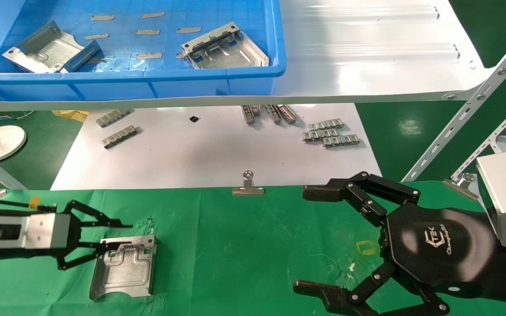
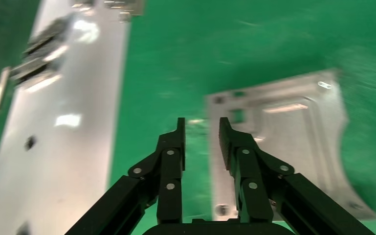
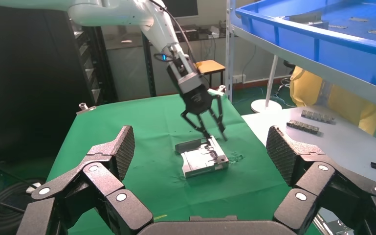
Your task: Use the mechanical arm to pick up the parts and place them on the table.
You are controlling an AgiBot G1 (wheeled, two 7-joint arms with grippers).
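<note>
One metal plate [image 1: 123, 266] lies flat on the green table [image 1: 244, 245], at the robot's left, and the left gripper [image 1: 117, 239] sits just above its far edge with its fingers parted by a narrow gap and nothing between them; the left wrist view shows the same gap, with the plate [image 2: 293, 147] lying free on the cloth beyond the tips. This looks like the letting-go step: the plate is set down and the pincer is slack around nothing. Two more plates wait in the blue bin [image 1: 275, 52] on the white shelf [image 1: 367, 52], one at its left end [image 1: 48, 48] and one near its right end [image 1: 224, 47]. The next move probably calls for lifting the left gripper clear of the plate without nudging it, then reaching up into the bin for another, coming at a bent edge the fingers can close on. The plate on the table is silver-grey sheet metal with a raised stepped rib across its middle, a turned-up flange along one edge, a curved cut-out on the other, and small holes near the corners. The right gripper [image 1: 323, 237], a glossy black hand, hovers over the right part of the table with its fingers spread wide and empty. Beyond the cloth, a white sheet [image 1: 218, 149] carries small link strips [image 1: 330, 134].
</note>
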